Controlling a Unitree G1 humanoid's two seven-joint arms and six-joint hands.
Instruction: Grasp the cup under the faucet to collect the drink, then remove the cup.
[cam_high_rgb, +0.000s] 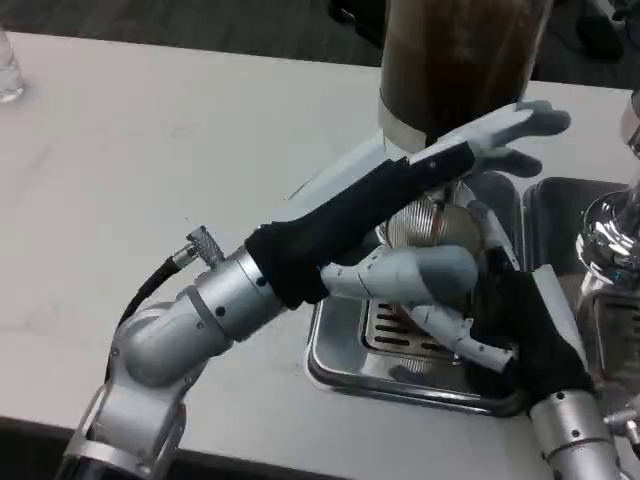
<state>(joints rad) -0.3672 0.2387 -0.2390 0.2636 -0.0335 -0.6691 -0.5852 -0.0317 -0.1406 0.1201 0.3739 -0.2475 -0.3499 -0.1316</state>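
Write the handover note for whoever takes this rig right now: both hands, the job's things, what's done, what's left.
Left hand: reached across to the front of the drink dispenser, fingers spread at the faucet area; a firm press cannot be confirmed.
Right hand: low over the drip tray, fingers open under the faucet; the cup is hidden behind it, so a grasp is unconfirmed.
Done: both hands are in place at the dispenser.
Left: confirm the hold on the cup, collect the drink, then take the cup away.
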